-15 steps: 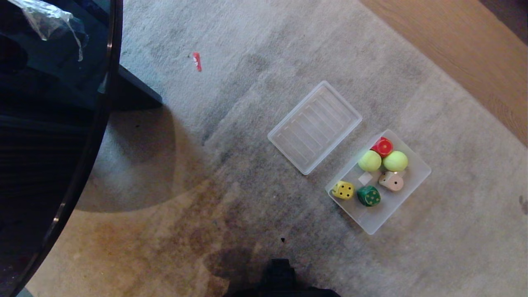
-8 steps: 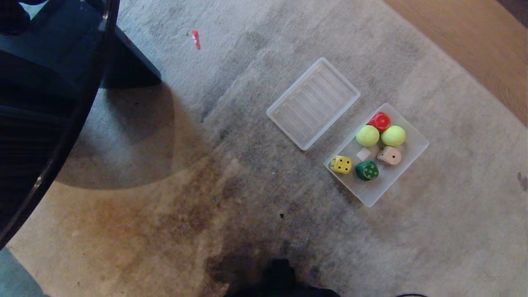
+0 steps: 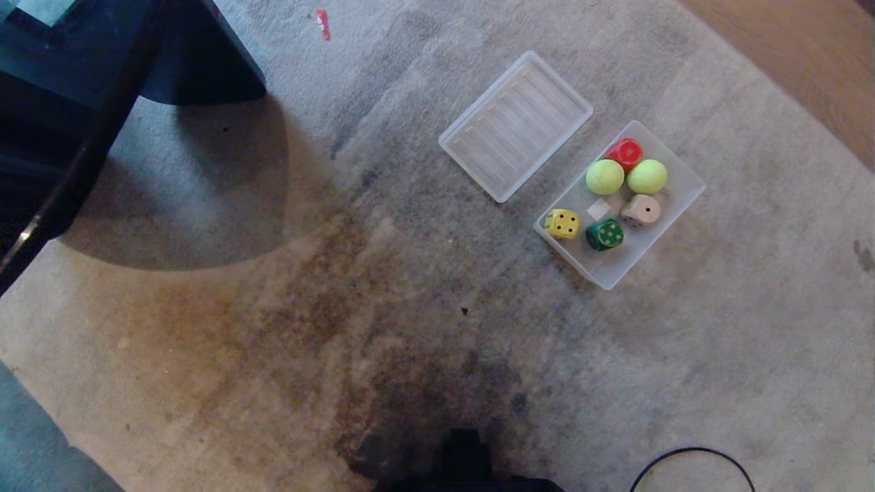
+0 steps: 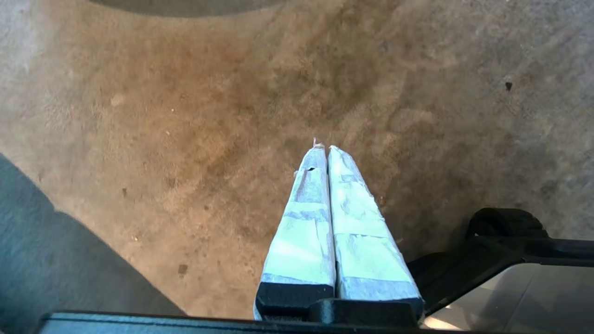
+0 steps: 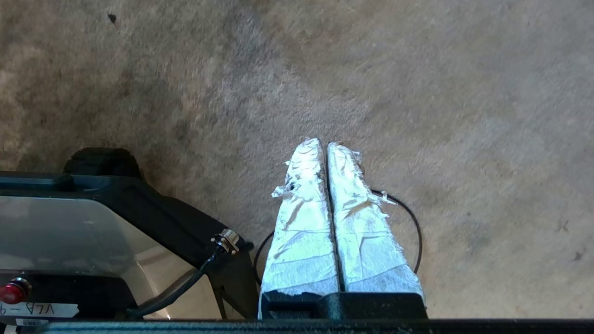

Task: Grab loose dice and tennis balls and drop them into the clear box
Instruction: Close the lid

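The clear box (image 3: 673, 205) lies on the carpet at the right of the head view. Inside it sit several dice: a red die (image 3: 625, 152), a beige die (image 3: 641, 209), a dark green die (image 3: 604, 234) and a yellow die (image 3: 563, 223). Two tennis balls (image 3: 605, 177) (image 3: 647, 176) rest between them. Neither arm shows in the head view. My left gripper (image 4: 323, 149) hangs shut over bare carpet, holding nothing. My right gripper (image 5: 323, 144) is also shut and empty above the carpet.
A flat ribbed clear lid (image 3: 515, 124) lies beside the box. A dark table (image 3: 82, 75) fills the upper left corner. A small red scrap (image 3: 322, 22) lies on the carpet. Wood floor (image 3: 806, 61) borders the carpet at upper right. A black cable loop (image 3: 690, 452) curls by my base.
The whole head view has slid: box, lid and table all shift upward in the picture, so the camera has moved. A black cable has come into view. The things in the box stay put.
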Controlling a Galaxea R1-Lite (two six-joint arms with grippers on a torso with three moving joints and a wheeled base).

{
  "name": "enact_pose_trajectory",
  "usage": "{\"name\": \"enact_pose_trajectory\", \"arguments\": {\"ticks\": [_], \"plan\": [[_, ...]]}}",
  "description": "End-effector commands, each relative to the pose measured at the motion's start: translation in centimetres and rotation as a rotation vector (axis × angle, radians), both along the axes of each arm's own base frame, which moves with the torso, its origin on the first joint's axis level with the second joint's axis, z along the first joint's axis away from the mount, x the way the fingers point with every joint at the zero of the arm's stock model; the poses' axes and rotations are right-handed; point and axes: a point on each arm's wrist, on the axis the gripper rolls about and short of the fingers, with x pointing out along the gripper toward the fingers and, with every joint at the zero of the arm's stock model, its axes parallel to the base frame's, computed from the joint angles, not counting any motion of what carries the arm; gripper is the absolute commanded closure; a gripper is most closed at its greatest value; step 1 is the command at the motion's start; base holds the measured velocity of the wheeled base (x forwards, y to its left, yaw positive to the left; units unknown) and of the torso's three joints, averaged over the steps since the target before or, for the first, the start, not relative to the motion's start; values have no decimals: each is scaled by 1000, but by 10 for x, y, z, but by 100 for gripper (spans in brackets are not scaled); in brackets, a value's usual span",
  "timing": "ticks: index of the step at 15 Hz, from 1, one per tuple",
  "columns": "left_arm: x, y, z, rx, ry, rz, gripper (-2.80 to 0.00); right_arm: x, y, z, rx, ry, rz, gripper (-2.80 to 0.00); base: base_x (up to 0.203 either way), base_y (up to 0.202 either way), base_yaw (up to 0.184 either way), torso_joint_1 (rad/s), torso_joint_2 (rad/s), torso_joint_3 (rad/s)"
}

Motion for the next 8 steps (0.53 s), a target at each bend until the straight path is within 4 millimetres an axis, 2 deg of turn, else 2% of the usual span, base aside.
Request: {"name": "enact_pose_trajectory", "arguments": {"ticks": [1,8], "plan": [[0,0,0,-1,1,2,0,0,0,0,7,0,-3,0,0,0,0,0,0,0],[0,0,0,0,0,1,0,0,0,0,20,-1,-7,0,0,0,0,0,0,0]]}}
